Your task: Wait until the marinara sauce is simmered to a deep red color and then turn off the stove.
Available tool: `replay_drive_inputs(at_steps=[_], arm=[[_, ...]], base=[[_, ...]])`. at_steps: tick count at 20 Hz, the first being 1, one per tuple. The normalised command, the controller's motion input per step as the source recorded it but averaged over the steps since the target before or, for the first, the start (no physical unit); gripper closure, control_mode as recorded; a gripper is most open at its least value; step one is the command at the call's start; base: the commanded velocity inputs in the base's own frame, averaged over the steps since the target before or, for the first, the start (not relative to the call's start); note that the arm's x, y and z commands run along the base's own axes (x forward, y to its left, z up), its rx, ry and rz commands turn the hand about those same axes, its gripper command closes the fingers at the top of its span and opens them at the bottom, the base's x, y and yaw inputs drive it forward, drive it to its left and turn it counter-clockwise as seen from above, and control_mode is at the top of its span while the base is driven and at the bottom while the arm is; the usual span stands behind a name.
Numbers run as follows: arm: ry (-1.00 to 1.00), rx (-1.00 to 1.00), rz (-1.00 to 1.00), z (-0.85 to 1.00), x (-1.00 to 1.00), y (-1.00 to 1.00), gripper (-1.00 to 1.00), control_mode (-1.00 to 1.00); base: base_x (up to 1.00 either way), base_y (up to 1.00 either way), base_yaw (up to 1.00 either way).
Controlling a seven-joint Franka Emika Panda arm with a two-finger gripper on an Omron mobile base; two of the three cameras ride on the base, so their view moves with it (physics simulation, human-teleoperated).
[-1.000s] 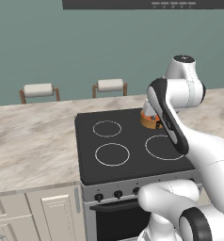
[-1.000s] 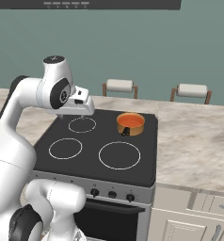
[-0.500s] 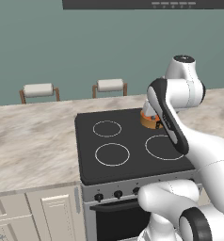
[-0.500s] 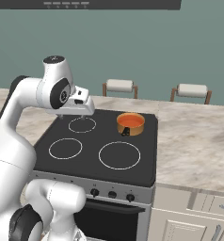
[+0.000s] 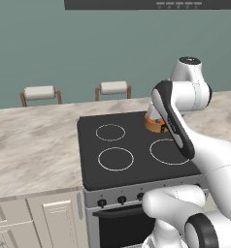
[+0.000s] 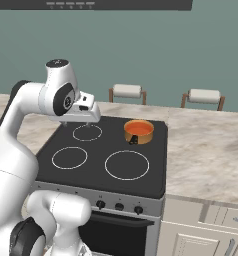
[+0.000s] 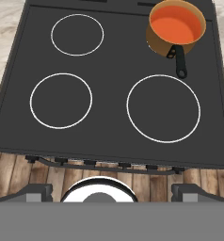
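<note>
We see the gripper (image 6: 81, 119) hanging above the stove (image 6: 103, 160), near its back left ring, fingers spread apart and holding nothing. The sauce (image 7: 175, 25) is orange-red in a small copper pot (image 6: 138, 131) on the stove's back right ring, its handle pointing toward the knobs (image 6: 119, 206)

You're looking at the stove (image 5: 132, 150), black top with white rings, knobs (image 5: 121, 199) along the steel front. The arm (image 5: 178, 126) crosses the back right corner, half hiding a copper pot (image 5: 154, 124); contents hard to tell. Two stools (image 5: 40, 93) behind the counter (image 5: 35, 145).
</note>
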Motion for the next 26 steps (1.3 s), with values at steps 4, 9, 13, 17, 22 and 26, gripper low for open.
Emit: replay_drive_inputs(at_steps=[4, 9, 13, 17, 22, 26], arm=[[0.00, 0.00, 0.00, 0.00, 0.00, 0.00, -1.00, -1.00], [0.00, 0.00, 0.00, 0.00, 0.00, 0.00, -1.00, -1.00], [0.00, 0.00, 0.00, 0.00, 0.00, 0.00, -1.00, -1.00], [0.00, 0.00, 0.00, 0.00, 0.00, 0.00, -1.00, -1.00], [0.00, 0.00, 0.00, 0.00, 0.00, 0.00, -1.00, -1.00], [0.00, 0.00, 0.00, 0.00, 0.00, 0.00, -1.00, -1.00]], base=[[0.00, 0.00, 0.00], [0.00, 0.00, 0.00], [0.00, 0.00, 0.00], [0.00, 0.00, 0.00], [0.00, 0.00, 0.00], [0.00, 0.00, 0.00]])
